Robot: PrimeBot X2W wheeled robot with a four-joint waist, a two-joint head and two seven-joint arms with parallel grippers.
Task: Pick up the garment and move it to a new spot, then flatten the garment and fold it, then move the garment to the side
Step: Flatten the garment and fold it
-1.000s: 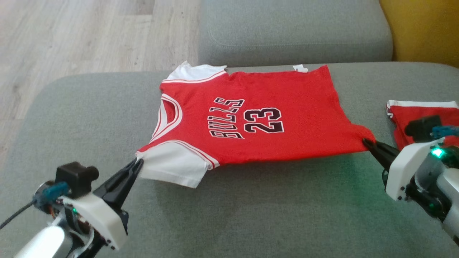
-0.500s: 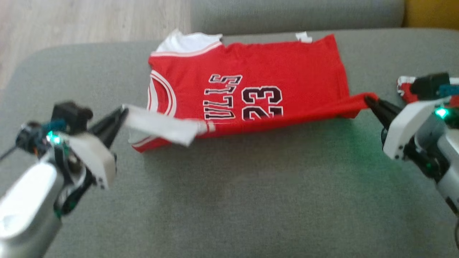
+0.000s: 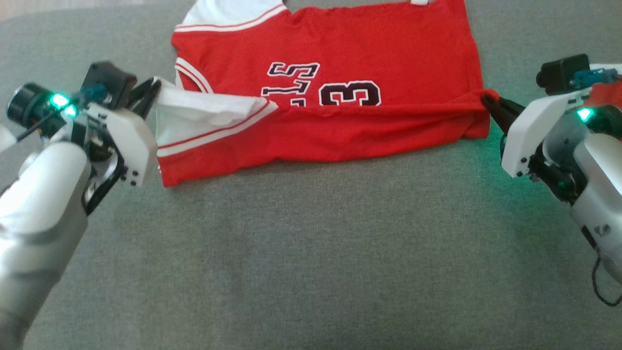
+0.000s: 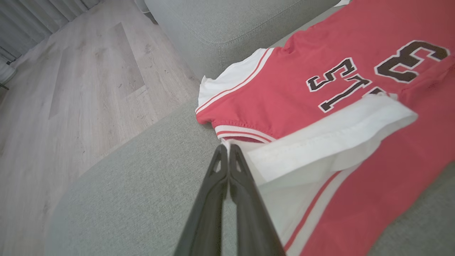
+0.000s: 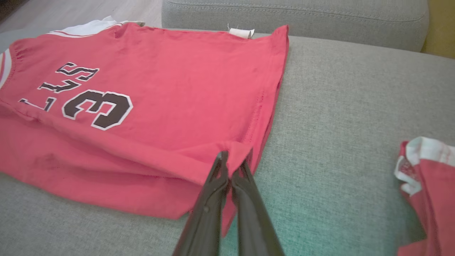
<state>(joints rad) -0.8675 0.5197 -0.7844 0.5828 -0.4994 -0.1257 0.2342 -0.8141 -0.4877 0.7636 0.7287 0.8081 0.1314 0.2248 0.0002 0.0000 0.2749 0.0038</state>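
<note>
The garment (image 3: 340,58) is a red jersey with white sleeves and black lettering, lying on a grey sofa cushion (image 3: 311,253). Its near long edge is lifted and folded over toward the far side, covering the lower part of the print. My left gripper (image 3: 154,86) is shut on the white sleeve corner (image 4: 249,153) at the left. My right gripper (image 3: 486,99) is shut on the red hem corner (image 5: 238,151) at the right. In the left wrist view my gripper (image 4: 227,149) pinches the white cloth; in the right wrist view my gripper (image 5: 233,156) pinches the red hem.
A second red and white garment (image 5: 426,170) lies on the cushion to the right of the jersey. The sofa backrest (image 5: 291,14) runs behind it. Wooden floor (image 4: 71,78) lies beyond the cushion's left end. A wide stretch of bare cushion lies in front of the jersey.
Both grippers have lifted the jersey's near edge and carried it toward the far side, folding it over the print. The head camera has tilted down, so the scene has shifted up.
</note>
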